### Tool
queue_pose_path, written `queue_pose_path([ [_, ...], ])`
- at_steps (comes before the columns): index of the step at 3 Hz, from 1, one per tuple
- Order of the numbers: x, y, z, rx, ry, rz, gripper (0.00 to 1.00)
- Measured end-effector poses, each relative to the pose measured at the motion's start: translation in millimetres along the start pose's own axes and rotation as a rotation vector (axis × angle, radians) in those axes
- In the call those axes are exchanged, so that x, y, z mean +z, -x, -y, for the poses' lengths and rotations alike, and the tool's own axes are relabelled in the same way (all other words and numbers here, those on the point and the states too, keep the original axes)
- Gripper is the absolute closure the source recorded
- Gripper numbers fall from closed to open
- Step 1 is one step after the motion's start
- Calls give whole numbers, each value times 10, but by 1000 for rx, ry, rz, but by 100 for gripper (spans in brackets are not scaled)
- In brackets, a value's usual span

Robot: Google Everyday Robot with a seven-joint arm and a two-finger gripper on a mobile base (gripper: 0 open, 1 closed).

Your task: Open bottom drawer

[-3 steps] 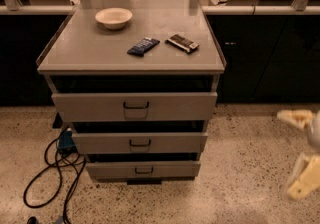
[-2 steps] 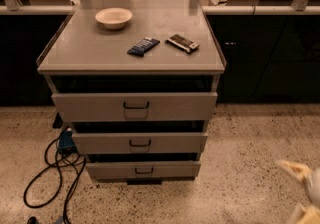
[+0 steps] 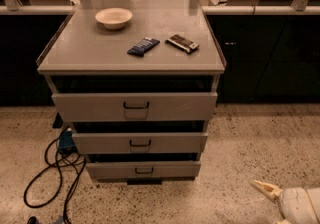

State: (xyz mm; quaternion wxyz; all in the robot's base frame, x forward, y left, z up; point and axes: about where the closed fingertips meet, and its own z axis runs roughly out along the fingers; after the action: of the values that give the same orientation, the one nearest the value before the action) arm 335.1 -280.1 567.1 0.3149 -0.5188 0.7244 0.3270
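The bottom drawer [image 3: 170, 170] is the lowest, shallowest grey front of the cabinet, with a small dark wire handle [image 3: 144, 170] at its centre. It sits about in line with the fronts above, under a dark gap. My gripper [image 3: 273, 205] is low in the bottom right corner, just above the floor. It is well to the right of the drawer and a little below it, touching nothing. One pale finger [image 3: 265, 188] points left toward the cabinet; the other is cut off by the frame edge. The jaws stand spread and hold nothing.
The middle drawer [image 3: 170, 143] and the tall top drawer [image 3: 175, 106] sit above it. On the cabinet top [image 3: 75, 53] are a bowl [image 3: 113, 17], a dark blue packet [image 3: 143, 46] and a brown packet [image 3: 182, 43]. Black cables [image 3: 52, 168] loop on the floor at the left. Dark counters run behind.
My gripper has dropped from mid-height at the right edge to the bottom right corner, near the floor. The cabinet and its drawers look the same.
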Motion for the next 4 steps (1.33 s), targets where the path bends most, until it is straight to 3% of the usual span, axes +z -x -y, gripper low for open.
queue_pose_path([
  [1, 255, -215, 2, 27, 39, 40, 0],
  [2, 257, -216, 1, 28, 39, 40, 0],
  [3, 480, -209, -165, -6, 25, 82, 0],
  [4, 697, 158, -426, -23, -49, 97, 0],
])
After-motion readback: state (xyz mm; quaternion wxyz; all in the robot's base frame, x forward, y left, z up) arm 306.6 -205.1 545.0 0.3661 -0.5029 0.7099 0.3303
